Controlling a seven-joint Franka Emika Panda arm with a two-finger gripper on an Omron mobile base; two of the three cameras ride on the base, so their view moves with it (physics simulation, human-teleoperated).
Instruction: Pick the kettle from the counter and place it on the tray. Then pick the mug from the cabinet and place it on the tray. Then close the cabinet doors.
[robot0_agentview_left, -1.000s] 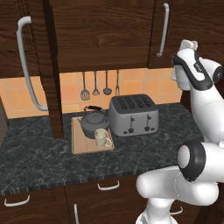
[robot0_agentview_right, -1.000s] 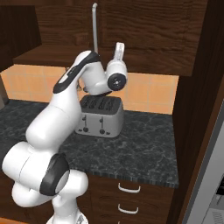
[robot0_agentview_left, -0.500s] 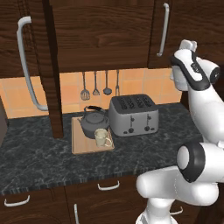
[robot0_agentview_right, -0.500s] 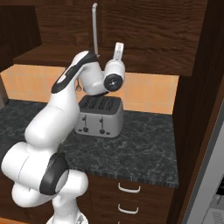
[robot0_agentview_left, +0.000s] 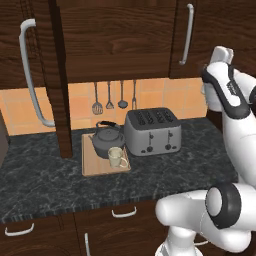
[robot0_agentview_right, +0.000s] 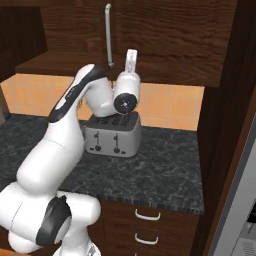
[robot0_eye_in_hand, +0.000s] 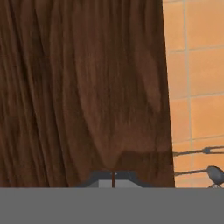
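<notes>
The cabinet doors (robot0_agentview_left: 120, 40) are rigid, hinged panels: the left one stands open over the worktop (robot0_agentview_left: 45, 185), best pushed near its bar handle (robot0_agentview_left: 32, 75). Pincer state: cannot tell.

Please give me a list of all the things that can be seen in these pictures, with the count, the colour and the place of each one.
kettle: one, dark grey, on the tray
mug: one, cream, on the tray in front of the kettle
tray: one, light wood, on the counter
counter: one, black marbled
toaster: one, silver, right of the tray
utensils: four, dark, hanging on the orange tiled wall
cabinet doors: dark brown; left one stands open
drawer handles: pale, below the counter
arm: white, raised by the right door; fingers shut, near a door panel
</notes>
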